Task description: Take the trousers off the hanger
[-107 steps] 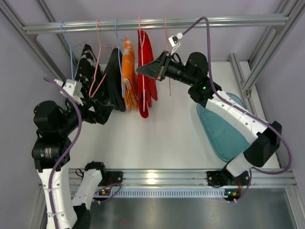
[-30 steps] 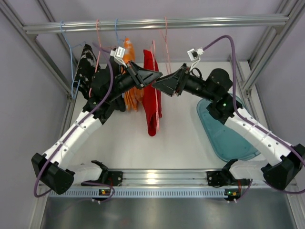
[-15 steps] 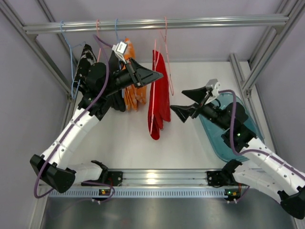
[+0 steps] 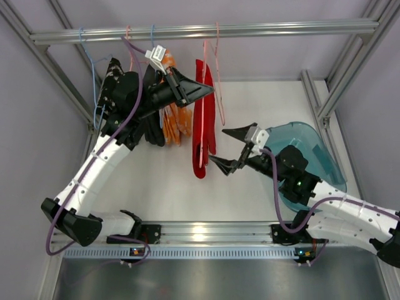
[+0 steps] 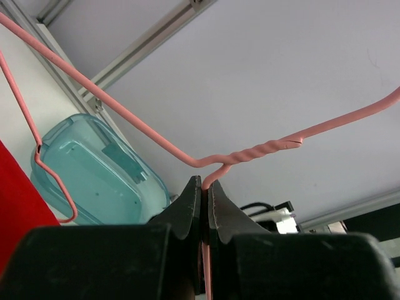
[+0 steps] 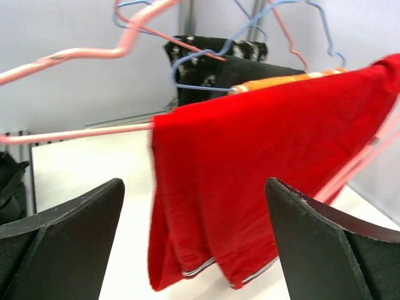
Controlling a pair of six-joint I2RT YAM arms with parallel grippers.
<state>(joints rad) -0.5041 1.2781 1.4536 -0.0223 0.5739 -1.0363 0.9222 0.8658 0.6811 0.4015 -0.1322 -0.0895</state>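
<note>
Left gripper (image 5: 204,200) clenched on the pink hanger (image 5: 250,156); right gripper (image 4: 219,145) released beside red trousers (image 4: 205,125); orange trousers (image 4: 175,122), dark clothes (image 4: 115,81), teal tub (image 4: 319,156) nearby

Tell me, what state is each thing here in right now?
left gripper: shut on the pink hanger.
right gripper: open, empty, near the red trousers.
pink hanger: clamped at its neck, carrying the red trousers.
red trousers: draped over the pink hanger, not yet removed.
orange trousers: hanging from the rail.
teal bin: nothing visible inside.
</note>
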